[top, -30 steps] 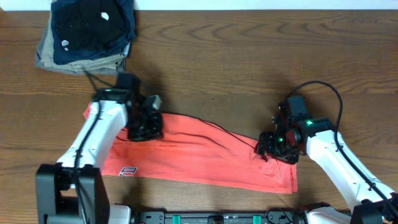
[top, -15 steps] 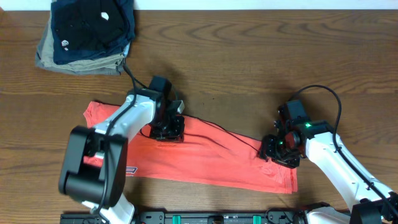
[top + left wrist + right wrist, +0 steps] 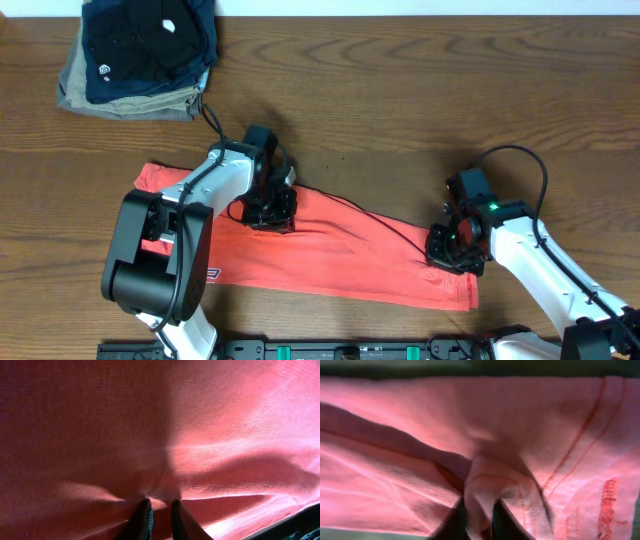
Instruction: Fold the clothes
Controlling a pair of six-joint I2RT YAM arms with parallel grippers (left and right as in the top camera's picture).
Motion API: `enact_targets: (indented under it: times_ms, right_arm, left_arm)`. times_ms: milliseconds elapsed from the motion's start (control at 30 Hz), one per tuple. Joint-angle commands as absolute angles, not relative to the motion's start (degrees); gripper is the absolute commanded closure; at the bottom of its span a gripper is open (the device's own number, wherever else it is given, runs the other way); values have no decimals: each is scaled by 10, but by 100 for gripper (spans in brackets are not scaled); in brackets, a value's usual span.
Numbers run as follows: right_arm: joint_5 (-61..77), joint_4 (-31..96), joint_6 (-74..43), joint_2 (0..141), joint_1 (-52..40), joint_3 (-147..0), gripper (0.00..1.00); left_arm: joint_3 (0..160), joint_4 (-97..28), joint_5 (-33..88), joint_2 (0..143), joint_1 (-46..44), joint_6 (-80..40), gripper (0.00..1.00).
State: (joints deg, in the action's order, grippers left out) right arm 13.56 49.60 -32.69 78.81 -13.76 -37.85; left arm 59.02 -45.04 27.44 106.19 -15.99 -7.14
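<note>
The clothes, a coral-red T-shirt, lie folded into a long band across the near part of the table, with a white mark near the left front edge. My left gripper presses on the band's upper edge. In the left wrist view its fingers pinch a small ridge of the red cloth. My right gripper is at the band's right end. The right wrist view shows a bunched fold of red cloth squeezed between the two dark fingers.
A stack of folded dark navy and khaki garments sits at the table's far left corner. Black cables trail from both arms over the wooden table. The robot base frame runs along the near edge.
The left gripper came down onto the shirt, moving a little right. The right gripper shut on the fabric at the right end and shifted slightly right.
</note>
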Motion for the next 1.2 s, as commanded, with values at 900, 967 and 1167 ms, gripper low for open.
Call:
enact_targets:
  times_ms: [900, 967, 1167]
  right_arm:
    - [-7, 741, -342, 790, -143, -580, 99]
    - [-20, 741, -342, 790, -143, -598, 99]
    - [-24, 739, -300, 790, -143, -700, 99]
  left_arm:
    - [591, -462, 218, 1079, -159, -78, 83]
    - [591, -462, 218, 1079, -159, -78, 83]
    - [591, -465, 218, 1079, -159, -78, 83]
